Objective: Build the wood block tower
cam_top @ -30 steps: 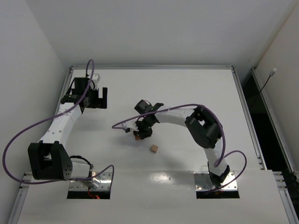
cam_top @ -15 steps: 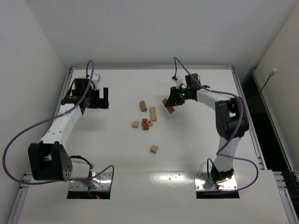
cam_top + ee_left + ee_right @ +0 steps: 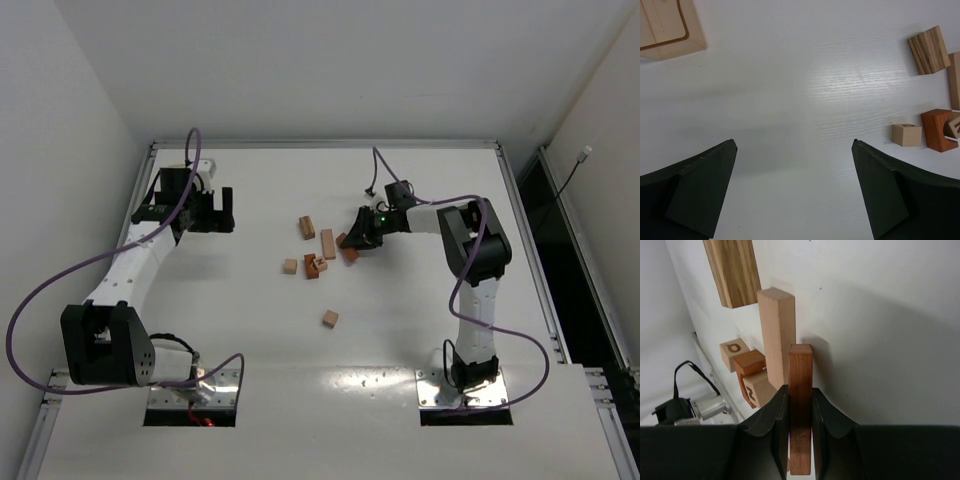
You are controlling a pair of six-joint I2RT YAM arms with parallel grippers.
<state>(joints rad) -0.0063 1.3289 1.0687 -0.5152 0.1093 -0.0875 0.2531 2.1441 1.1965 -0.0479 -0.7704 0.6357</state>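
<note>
The right pincer (image 3: 800,393) pinched a red bar (image 3: 800,365) just beside a tan bar (image 3: 777,330), seemingly to align them for stacking, while the left pincer (image 3: 794,145) hung spread near the tabletop's (image 3: 400,330) far-left corner.

**Robotics laboratory test cell.** A white table (image 3: 400,350) edged with aluminium rails (image 3: 320,144) is enclosed behind and on both sides by bare white walls (image 3: 300,60). At its near edge, a left arm (image 3: 130,265) and a right arm (image 3: 470,290) stand on metal base plates (image 3: 440,385), trailing purple cables (image 3: 10,335). Wood blocks (image 3: 327,243) lie at its centre.
</note>
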